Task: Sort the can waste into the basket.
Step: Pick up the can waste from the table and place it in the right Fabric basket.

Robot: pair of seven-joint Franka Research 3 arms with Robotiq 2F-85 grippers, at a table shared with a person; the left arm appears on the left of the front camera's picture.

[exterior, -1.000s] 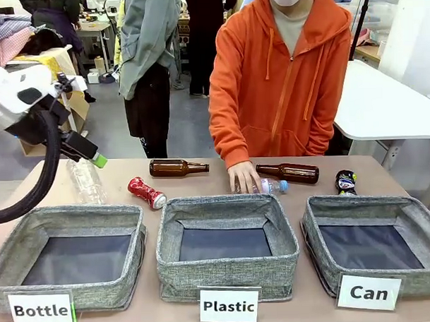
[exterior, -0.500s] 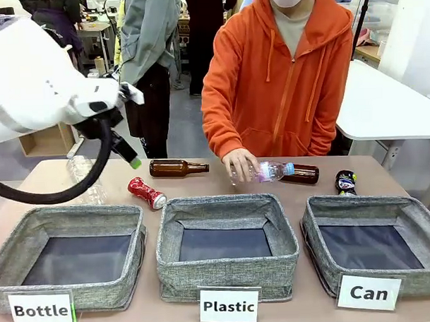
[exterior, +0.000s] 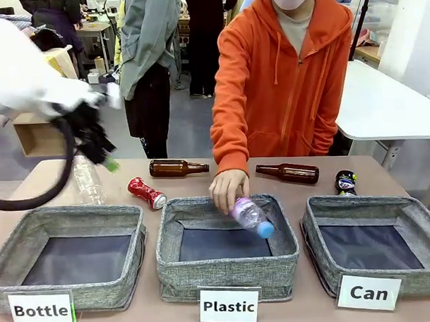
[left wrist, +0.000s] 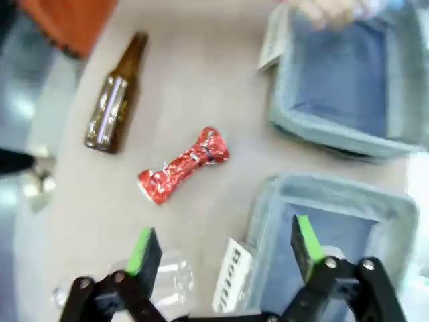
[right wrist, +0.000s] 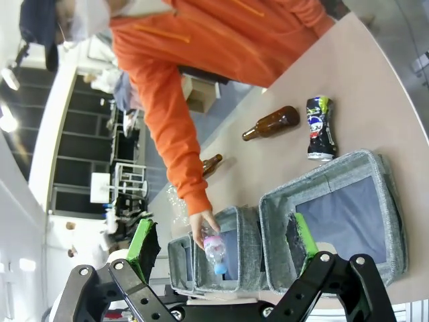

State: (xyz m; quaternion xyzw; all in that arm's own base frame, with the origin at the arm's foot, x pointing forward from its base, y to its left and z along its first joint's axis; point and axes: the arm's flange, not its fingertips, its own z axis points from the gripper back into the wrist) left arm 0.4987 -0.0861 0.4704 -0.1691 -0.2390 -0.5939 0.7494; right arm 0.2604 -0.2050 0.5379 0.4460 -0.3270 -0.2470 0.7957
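Front view first: I use the Plastic bin [exterior: 177, 279] as my mark. The red can [exterior: 146, 192] lies on the table just behind its left back corner. The black-blue can [exterior: 346, 182] lies off to its right, behind the Can basket [exterior: 420, 281]. The 2 cans are outside the basket. My left gripper [left wrist: 223, 245] hangs in the air left of the bin, fingers wide apart, holding nothing. My right gripper [right wrist: 224, 238] is spread wide and empty too.

Red crushed can [exterior: 146, 192], black-blue can [exterior: 346, 182], grey woven basket [exterior: 313, 235], white sign [exterior: 369, 292], brown bottle [exterior: 174, 167], orange sleeve [exterior: 232, 132]
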